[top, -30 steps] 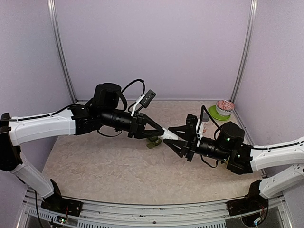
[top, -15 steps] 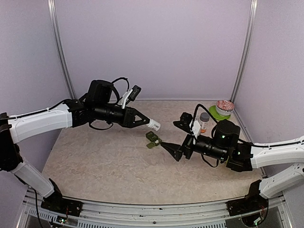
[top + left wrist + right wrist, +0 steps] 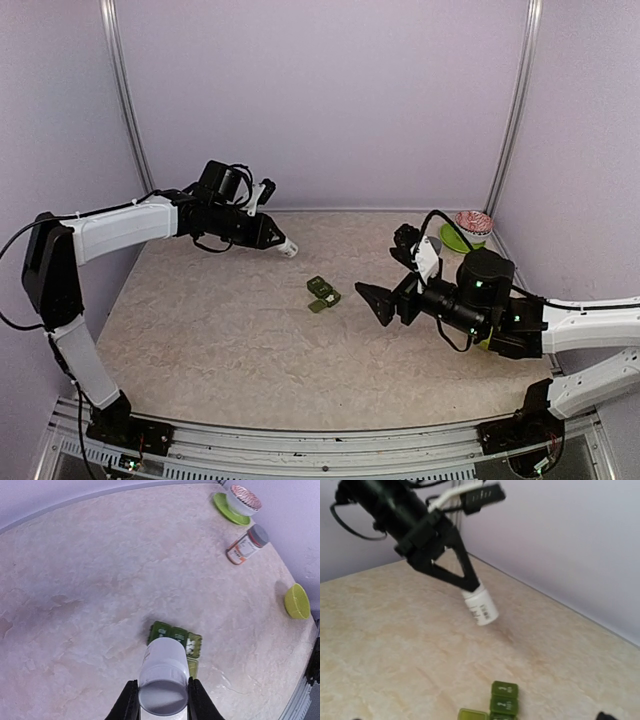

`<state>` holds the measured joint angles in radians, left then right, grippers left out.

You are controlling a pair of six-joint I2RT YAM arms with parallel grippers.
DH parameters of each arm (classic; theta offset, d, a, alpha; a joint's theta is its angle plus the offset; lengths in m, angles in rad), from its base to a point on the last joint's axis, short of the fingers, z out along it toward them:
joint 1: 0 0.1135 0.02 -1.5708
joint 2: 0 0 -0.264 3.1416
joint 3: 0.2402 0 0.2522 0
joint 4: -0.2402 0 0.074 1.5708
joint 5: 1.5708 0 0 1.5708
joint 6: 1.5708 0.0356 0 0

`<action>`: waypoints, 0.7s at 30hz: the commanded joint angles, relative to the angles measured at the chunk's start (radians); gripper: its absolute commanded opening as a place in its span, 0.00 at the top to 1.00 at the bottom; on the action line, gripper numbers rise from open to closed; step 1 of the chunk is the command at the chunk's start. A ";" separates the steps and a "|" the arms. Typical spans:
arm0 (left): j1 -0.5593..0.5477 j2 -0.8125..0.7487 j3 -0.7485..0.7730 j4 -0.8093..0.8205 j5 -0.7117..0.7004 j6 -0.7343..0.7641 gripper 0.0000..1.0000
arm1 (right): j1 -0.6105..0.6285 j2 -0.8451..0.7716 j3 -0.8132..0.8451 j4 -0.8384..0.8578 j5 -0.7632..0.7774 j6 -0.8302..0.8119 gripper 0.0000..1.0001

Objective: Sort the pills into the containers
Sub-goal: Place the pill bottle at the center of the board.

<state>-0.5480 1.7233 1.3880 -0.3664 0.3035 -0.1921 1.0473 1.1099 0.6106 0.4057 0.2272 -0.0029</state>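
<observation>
- Top external view is showing the left hand (image 3: 275, 240) clamped on a small white pill bottle (image 3: 287, 247), holding it in the air with its free end tilting down toward the counter (image 3: 220, 340).
- The bottle is hanging to the far left of the green pill organiser (image 3: 321, 293), near it but apart from it, and not pouring anything that I can see.
- Looking down the left wrist camera, the two fingers are squeezing the bottle (image 3: 164, 675) from either side, with the organiser (image 3: 175, 635) lying just beyond it.
- One compartment there is showing white pills, and one lid is standing open; the other compartments are too small for me to judge.
- Whether the bottle is capped or uncapped, I cannot tell.
- The right hand (image 3: 390, 272) is hovering to the right of the organiser with its fingers spread wide apart and nothing between them.
- An orange bottle with a grey cap (image 3: 246, 545), a patterned bowl on a green saucer (image 3: 243, 497) and a yellow-green bowl (image 3: 297, 601) are sitting well apart along the right side, untouched by either hand.
- I am judging the sorting as barely under way: a few pills seem placed, while the white bottle is being carried away from the organiser to be set down and the orange bottle is waiting its turn.
</observation>
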 commanded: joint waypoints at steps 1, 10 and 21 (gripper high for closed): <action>0.040 0.081 0.091 -0.078 -0.085 0.045 0.91 | -0.008 -0.047 -0.001 -0.027 0.050 0.024 0.00; 0.072 0.312 0.344 -0.243 -0.244 0.121 0.91 | -0.010 -0.055 -0.008 -0.033 0.034 0.032 0.00; 0.114 0.487 0.494 -0.309 -0.340 0.165 0.91 | -0.010 -0.048 -0.012 -0.031 0.026 0.037 0.00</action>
<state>-0.4435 2.1792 1.8366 -0.6342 0.0319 -0.0570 1.0431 1.0698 0.6086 0.3847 0.2546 0.0208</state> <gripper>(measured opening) 0.264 0.998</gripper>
